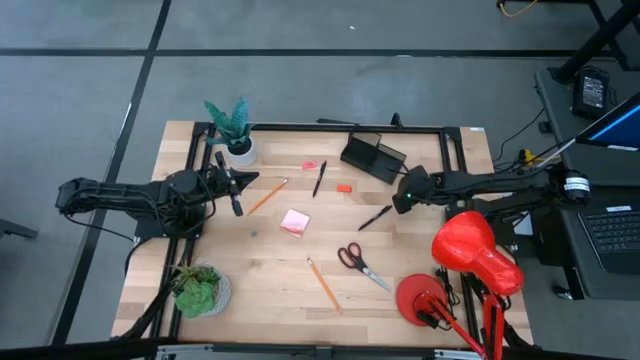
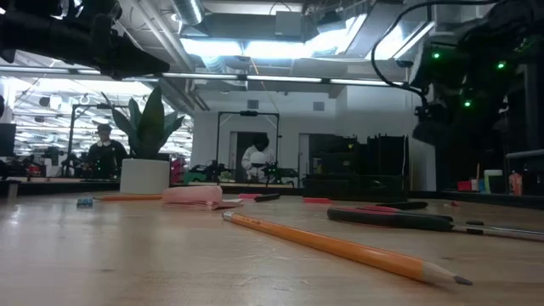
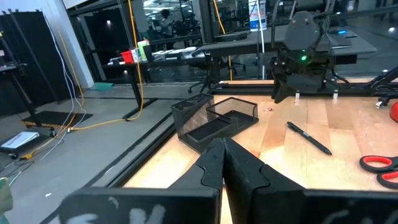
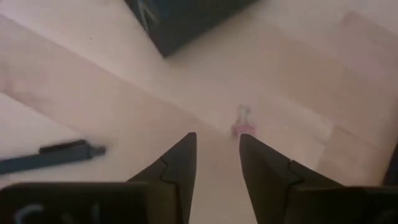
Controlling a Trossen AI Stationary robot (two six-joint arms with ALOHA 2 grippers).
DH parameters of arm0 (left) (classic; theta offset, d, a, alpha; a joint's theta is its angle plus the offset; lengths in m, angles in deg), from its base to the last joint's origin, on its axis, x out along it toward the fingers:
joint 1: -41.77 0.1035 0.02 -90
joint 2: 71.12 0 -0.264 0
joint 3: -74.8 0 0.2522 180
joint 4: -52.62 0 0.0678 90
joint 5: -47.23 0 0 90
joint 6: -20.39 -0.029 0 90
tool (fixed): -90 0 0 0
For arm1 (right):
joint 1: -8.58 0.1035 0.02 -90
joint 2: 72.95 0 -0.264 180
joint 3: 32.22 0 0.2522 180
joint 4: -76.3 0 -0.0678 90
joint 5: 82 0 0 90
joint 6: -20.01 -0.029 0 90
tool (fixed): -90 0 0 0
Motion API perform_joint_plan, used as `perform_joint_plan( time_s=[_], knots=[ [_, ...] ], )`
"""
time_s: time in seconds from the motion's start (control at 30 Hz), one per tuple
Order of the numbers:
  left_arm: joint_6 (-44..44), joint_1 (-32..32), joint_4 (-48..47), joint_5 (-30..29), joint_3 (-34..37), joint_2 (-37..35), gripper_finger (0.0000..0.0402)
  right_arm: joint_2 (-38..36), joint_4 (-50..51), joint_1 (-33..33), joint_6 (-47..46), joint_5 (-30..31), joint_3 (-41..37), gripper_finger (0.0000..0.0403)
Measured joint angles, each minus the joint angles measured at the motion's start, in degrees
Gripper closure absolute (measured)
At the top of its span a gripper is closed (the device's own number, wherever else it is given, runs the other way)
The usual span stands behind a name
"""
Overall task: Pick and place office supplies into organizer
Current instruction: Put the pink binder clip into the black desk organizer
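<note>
Pen point(image 4: 53, 155) lies beside the right gripper point(image 4: 217, 155), whose fingers stand apart, empty.

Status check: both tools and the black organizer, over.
Left tool shut, empty, parked near the white plant pot. Right tool open, empty, above a small pink binder clip beside the black mesh organizer. Black pen loose nearby.

On the desk point(image 1: 420, 290), the organizer point(image 1: 372, 157) sits near the far edge, right of centre. A potted plant point(image 1: 234, 135) stands by the far-left corner, another point(image 1: 200, 290) at the near-left corner, a desk lamp point(image 1: 455, 265) at the near-right. Mid-desk lies a sticky-note pad point(image 1: 294, 222), scissors point(image 1: 360, 263) and a pencil point(image 1: 322, 283) nearer the front edge, two pens point(image 1: 319, 179) point(image 1: 375, 217) between pad and organizer.
</note>
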Motion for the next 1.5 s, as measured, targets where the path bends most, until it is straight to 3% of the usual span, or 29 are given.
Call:
perform_joint_plan(
  time_s=[0.27, 0.9, 1.5],
  knots=[
    [0.6, 0.0, -2.1, 0.0, 0.0, 0.0, 0.0398, 0.0, 0.8, -4.2, 1.7, -1.0, -0.2, 0.0278],
    [0.6, 0.0, -3.0, 0.0, 0.0, 0.0, 0.0398, 0.0, 0.2, -4.3, 2.6, -2.1, -0.3, 0.0278],
    [1.7, 0.0, -3.0, 0.0, 0.0, 0.0, 0.0398, 0.0, -7.5, -4.7, 4.2, -2.0, -5.7, 0.0278]
  ],
)
